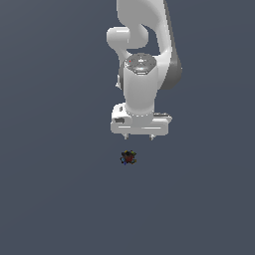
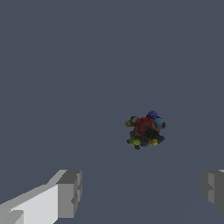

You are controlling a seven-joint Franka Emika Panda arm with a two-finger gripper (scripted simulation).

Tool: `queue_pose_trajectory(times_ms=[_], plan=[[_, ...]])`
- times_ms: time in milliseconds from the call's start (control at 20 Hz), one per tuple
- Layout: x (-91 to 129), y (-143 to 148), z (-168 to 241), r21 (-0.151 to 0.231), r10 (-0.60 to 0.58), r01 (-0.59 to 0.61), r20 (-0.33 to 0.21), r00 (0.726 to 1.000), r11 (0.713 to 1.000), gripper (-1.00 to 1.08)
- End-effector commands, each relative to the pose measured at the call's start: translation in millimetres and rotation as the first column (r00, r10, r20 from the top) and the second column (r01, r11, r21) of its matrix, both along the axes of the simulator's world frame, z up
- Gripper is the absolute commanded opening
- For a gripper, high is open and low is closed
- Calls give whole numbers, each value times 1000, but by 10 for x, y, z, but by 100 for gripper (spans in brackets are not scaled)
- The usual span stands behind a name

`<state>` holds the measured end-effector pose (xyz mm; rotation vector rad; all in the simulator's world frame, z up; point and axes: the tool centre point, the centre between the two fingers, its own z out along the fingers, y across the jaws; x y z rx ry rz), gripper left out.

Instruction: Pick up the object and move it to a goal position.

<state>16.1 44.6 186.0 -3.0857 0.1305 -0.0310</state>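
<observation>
The object (image 1: 128, 158) is a tiny dark, knobbly lump with red, blue, green and yellow specks, lying on the flat grey surface. In the wrist view the object (image 2: 145, 130) shows a red centre ringed by coloured beads. My white gripper (image 1: 140, 136) hangs just behind the lump in the exterior view, apart from it, with only two short fingertips showing under the hand. The wrist view shows the gripper (image 2: 142, 190) open, its two grey fingers (image 2: 69, 193) set wide apart with nothing between them; the lump lies beyond the gap.
The white arm (image 1: 144, 60) rises from the hand toward the top of the exterior view. A plain grey surface (image 1: 60, 189) fills everything else around the lump.
</observation>
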Motion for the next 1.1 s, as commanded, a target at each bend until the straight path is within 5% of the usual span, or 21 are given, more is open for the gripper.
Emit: queue_pose_trajectory(times_ms=[0,500,1050], plan=[[2,-7,-40,2,-41,41,-4,999,999,100],[17,-60,-276,3,-295,295,-29,955,955,100],[29,-143,-563,-13,-589,589,-49,807,808,100]])
